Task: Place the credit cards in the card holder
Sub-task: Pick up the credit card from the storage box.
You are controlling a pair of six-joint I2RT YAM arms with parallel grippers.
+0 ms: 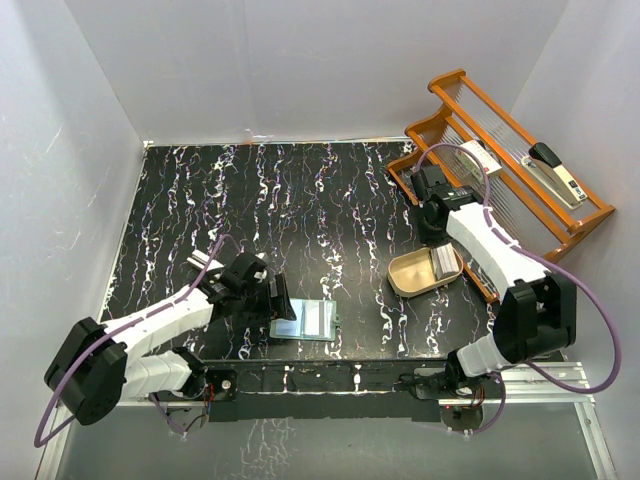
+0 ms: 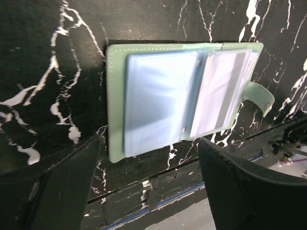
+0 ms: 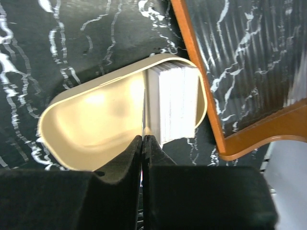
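- I see my left gripper (image 2: pixel 148 155) spread wide beside the open card holder (image 2: pixel 182 100).
- My right gripper (image 3: pixel 143 139) sits pinched together over the tan tray (image 3: pixel 91 120) holding the stacked credit cards (image 3: pixel 175 103).

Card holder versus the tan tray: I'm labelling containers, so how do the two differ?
The card holder is sage green, flat and rectangular, lying open with clear sleeves; the tan tray is a rounded, walled dish. The card holder lies near the front edge; the tan tray beside the wooden rack, holding a card stack. Both rest on the table.
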